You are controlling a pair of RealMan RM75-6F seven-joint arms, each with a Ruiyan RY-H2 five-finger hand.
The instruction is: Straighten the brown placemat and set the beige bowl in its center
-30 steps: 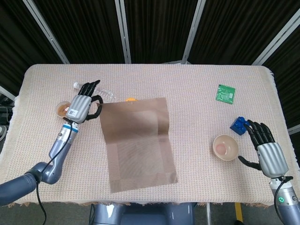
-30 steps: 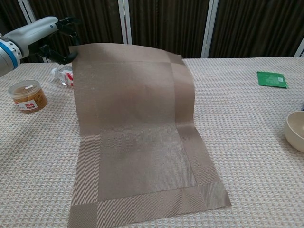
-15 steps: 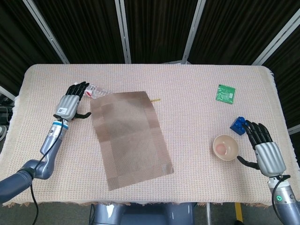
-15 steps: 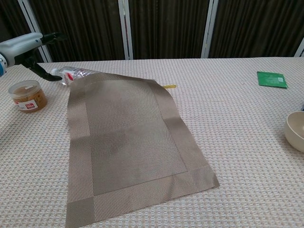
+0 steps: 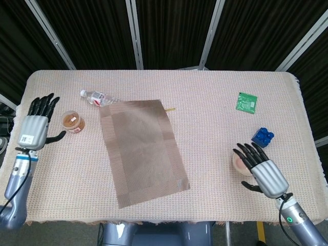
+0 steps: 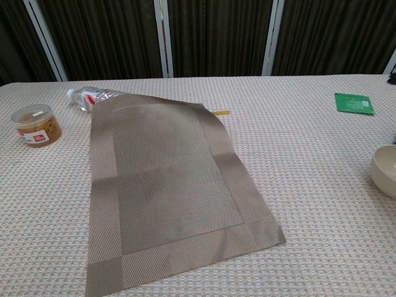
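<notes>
The brown placemat point(image 5: 142, 150) point(image 6: 167, 185) lies flat on the table, left of the middle, turned slightly off square; its far left corner rests on a plastic bottle. The beige bowl point(image 5: 237, 163) point(image 6: 385, 170) stands near the right front, mostly covered in the head view by my right hand point(image 5: 261, 173), which hovers over it with fingers spread and nothing in it. My left hand point(image 5: 36, 123) is open at the table's left edge, well clear of the mat. Only my right hand's fingertips show in the chest view.
A clear plastic bottle point(image 5: 96, 97) point(image 6: 94, 96) lies at the mat's far left corner. A small jar point(image 5: 73, 122) point(image 6: 37, 125) stands left of the mat. A green card point(image 5: 247, 101) point(image 6: 354, 103) and a blue block point(image 5: 262, 137) lie on the right. A yellow stick point(image 6: 221, 112) peeks out beyond the mat.
My left hand let go of the mat and drew back left to the table edge; the mat settled flat. My right hand moved left and down over the bowl.
</notes>
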